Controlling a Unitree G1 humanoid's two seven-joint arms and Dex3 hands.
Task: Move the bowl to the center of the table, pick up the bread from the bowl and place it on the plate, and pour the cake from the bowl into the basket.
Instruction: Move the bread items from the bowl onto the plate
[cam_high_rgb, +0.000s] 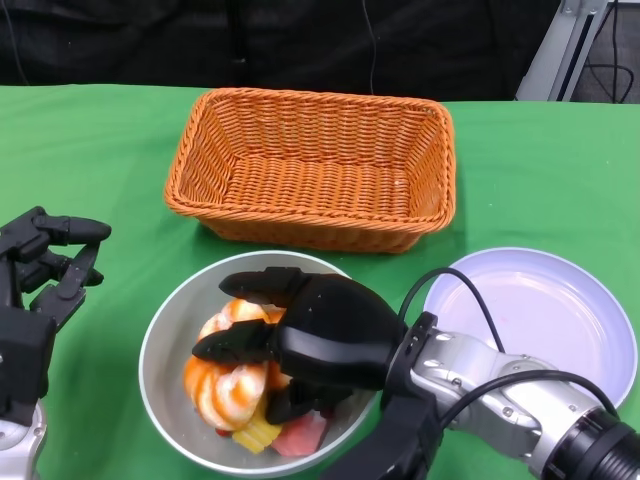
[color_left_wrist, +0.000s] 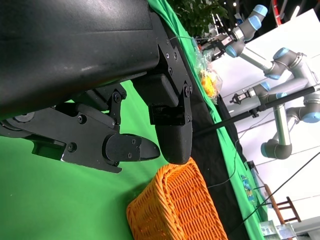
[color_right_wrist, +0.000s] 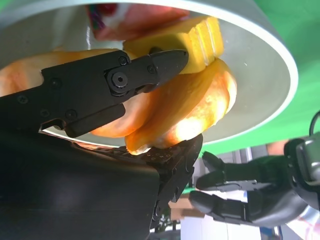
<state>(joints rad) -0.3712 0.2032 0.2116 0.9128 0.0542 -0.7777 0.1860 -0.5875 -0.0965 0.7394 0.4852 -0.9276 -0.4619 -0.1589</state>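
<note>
Fingers (cam_high_rgb: 250, 343) of right hand (cam_high_rgb: 320, 335) reach around glossy bread (cam_high_rgb: 232, 385) in round metal bowl (cam_high_rgb: 165, 335).

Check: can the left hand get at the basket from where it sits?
Probably yes. The left hand hangs mostly closed over bare cloth beside the bowl, and nothing stands between it and the basket. The right hand is busy in the bowl, off that path.

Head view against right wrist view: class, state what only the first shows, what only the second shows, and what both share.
Only the head view shows the wicker basket, the white plate and the bowl's place on the green tablecloth between them. Only the right wrist view shows, close up, a finger lying across the yellow ridged piece. Both show the bowl, the orange-glazed bread, the right hand reaching into the bowl, and the left hand.
</note>
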